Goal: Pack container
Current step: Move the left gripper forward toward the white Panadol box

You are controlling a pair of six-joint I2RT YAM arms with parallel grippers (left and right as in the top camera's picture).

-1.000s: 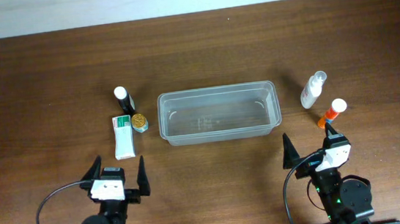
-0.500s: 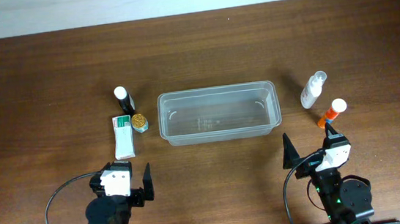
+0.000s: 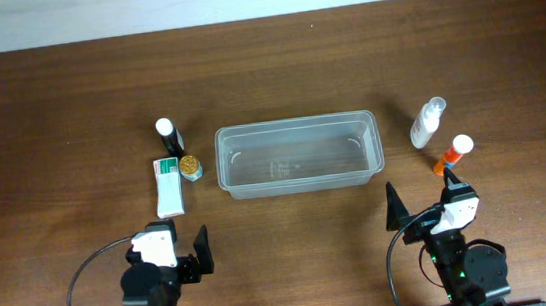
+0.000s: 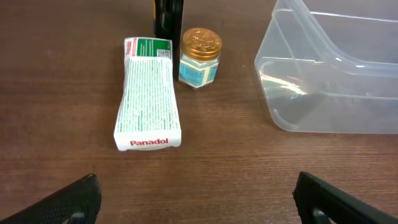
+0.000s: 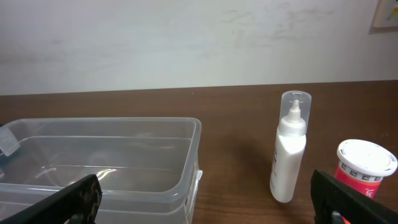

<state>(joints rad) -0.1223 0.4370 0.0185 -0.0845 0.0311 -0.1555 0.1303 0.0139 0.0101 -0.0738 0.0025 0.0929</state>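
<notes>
The container [image 3: 298, 156], a clear rectangular tub, stands empty at the table's middle. It also shows in the left wrist view [image 4: 336, 74] and the right wrist view [image 5: 106, 162]. Left of it lie a white and green Panadol box [image 3: 168, 186] [image 4: 149, 93], a small gold-lidded jar [image 3: 190, 167] [image 4: 199, 57] and a dark bottle [image 3: 169, 135] [image 4: 168, 18]. Right of it stand a white spray bottle [image 3: 428, 123] [image 5: 289, 149] and an orange bottle with a white cap [image 3: 452, 154] [image 5: 365, 167]. My left gripper [image 3: 173, 245] [image 4: 196, 193] is open and empty, just in front of the box. My right gripper [image 3: 424, 204] [image 5: 205, 193] is open and empty, in front of the tub's right end.
The dark wooden table [image 3: 48, 114] runs to a pale wall [image 5: 186, 37] at the back. Black cables [image 3: 71, 293] loop beside each arm base at the front edge.
My left gripper has shifted a little to the right and turned, now angled over the table by the Panadol box. The right arm and all objects have not moved.
</notes>
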